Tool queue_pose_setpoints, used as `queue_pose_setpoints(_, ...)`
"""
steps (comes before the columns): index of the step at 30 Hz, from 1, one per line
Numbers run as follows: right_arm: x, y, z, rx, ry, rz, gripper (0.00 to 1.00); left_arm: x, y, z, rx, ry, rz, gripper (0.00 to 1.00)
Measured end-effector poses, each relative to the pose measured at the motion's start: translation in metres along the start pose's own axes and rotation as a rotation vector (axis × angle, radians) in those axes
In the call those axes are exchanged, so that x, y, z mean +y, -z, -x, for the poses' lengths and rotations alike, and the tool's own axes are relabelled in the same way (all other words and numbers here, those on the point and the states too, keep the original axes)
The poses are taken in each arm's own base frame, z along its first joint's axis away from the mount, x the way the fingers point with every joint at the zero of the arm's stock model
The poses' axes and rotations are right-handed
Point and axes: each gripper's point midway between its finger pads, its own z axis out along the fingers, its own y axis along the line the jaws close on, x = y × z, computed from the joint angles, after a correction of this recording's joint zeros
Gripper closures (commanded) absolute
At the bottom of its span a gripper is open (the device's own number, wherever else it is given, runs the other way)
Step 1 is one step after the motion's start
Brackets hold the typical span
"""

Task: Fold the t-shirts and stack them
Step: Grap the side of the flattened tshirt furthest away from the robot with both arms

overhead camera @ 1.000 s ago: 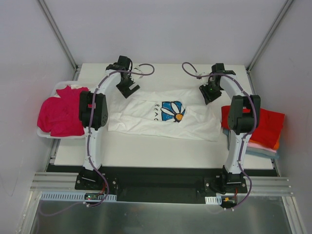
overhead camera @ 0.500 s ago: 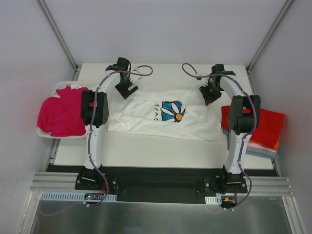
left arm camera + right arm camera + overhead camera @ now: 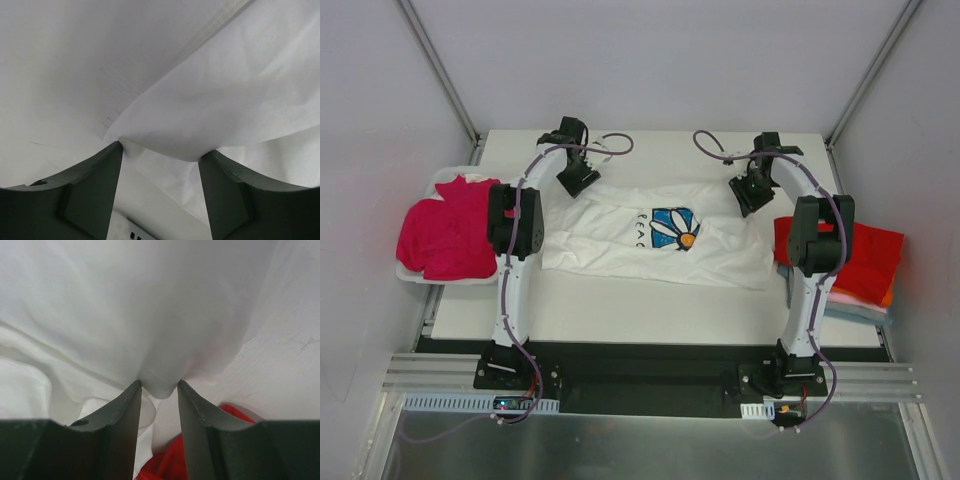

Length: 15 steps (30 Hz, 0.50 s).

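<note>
One tee (image 3: 655,238) lies spread, its far edge at L gripper (image 3: 160,150) and R gripper (image 3: 159,386). R is closing on a fold. L: fold betw. fingers, touching both; gripped or not, cannot tell.

I'm driving this from afar, and the place reads as a robotics lab test cell rather than a home or shop. The left arm (image 3: 510,225) and right arm (image 3: 815,240) are bolted to a black base plate (image 3: 650,378) on aluminium rails (image 3: 440,375). These sit at the near edge of a plain white table (image 3: 650,310). Beyond the left end effector (image 3: 580,182) and right end effector (image 3: 750,193), bare white panels (image 3: 650,60) on metal struts (image 3: 438,65) box the space in. Exposed cables (image 3: 617,147) loop off the 2 wrists. Under both end effectors lies a white t-shirt (image 3: 620,235). A bin (image 3: 415,272) of magenta tees (image 3: 445,235) sits outboard of the left end effector, and folded tees (image 3: 865,255) sit outboard of the right one, set out like test samples.
</note>
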Motion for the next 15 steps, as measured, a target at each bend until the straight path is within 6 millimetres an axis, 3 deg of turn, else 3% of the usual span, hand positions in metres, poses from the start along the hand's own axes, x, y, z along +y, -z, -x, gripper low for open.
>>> queue_pose_setpoints(9,0.0033,0.0003,-0.0060,0.014,0.002,0.007,0.65,0.0013,-0.0066,-0.0007,0.005,-0.007,-0.003,0.58)
queue_pose_setpoints(12,0.0041,-0.0007,-0.0079,0.019,0.004,0.010,0.69,0.0026,-0.0092,-0.0028,0.008,-0.004,-0.004,0.65)
queue_pose_setpoints(15,0.0042,-0.0008,-0.0081,0.020,0.007,0.011,0.83,0.0024,-0.0102,-0.0036,0.010,-0.003,-0.006,0.73)
